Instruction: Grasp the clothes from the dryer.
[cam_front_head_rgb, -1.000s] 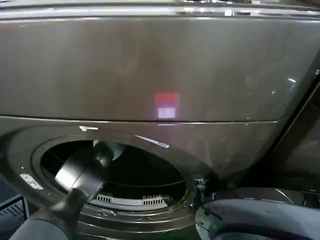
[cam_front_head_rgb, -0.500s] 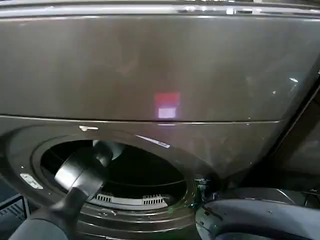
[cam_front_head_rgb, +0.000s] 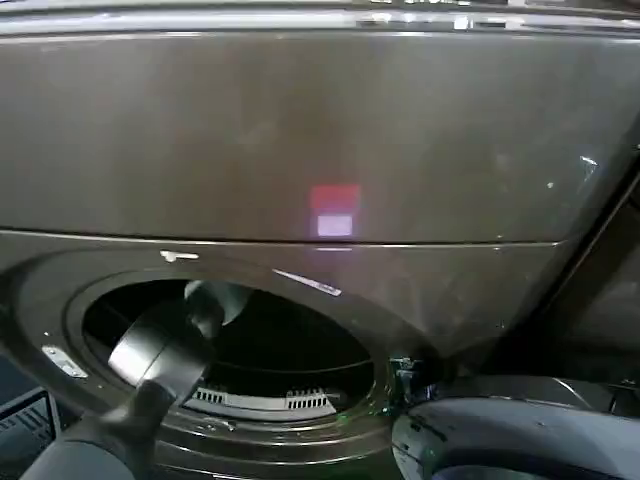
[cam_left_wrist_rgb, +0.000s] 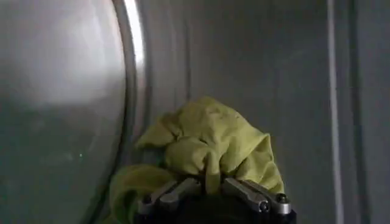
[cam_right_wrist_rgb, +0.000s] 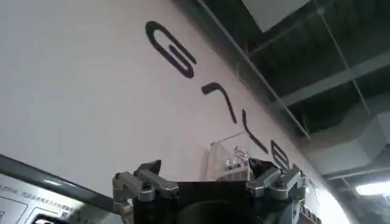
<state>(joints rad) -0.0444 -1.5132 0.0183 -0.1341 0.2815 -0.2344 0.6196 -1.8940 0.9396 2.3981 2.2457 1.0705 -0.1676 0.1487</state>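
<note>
The clothes (cam_left_wrist_rgb: 210, 146) are lying as a small yellow-green bundle deep inside the dryer (cam_front_head_rgb: 300, 130), bunched against the drum's ribbed wall just beside its bright metal rim. My left gripper (cam_left_wrist_rgb: 212, 190) is reaching in through the porthole at the lower left of the machine front, and its fingers are pinching narrow on a fold of the bundle, so I am judging the cloth as caught rather than merely touched. Most of the fabric is sitting beyond the fingertips, which means the hold is only on one near edge.

To do this step well, I am wanting a firm pinch before any pull, then a straight draw back along the line my arm entered by, keeping the wrist clear of the porthole's lower lip so the loose cloth is not snagging on the rim. Soft fabric will be trailing and stretching, so a slow withdrawal suits it.

My right gripper (cam_right_wrist_rgb: 210, 182) is waiting outside, off to the right and pointing up at a white wall, its fingers spread wide and holding nothing.
</note>
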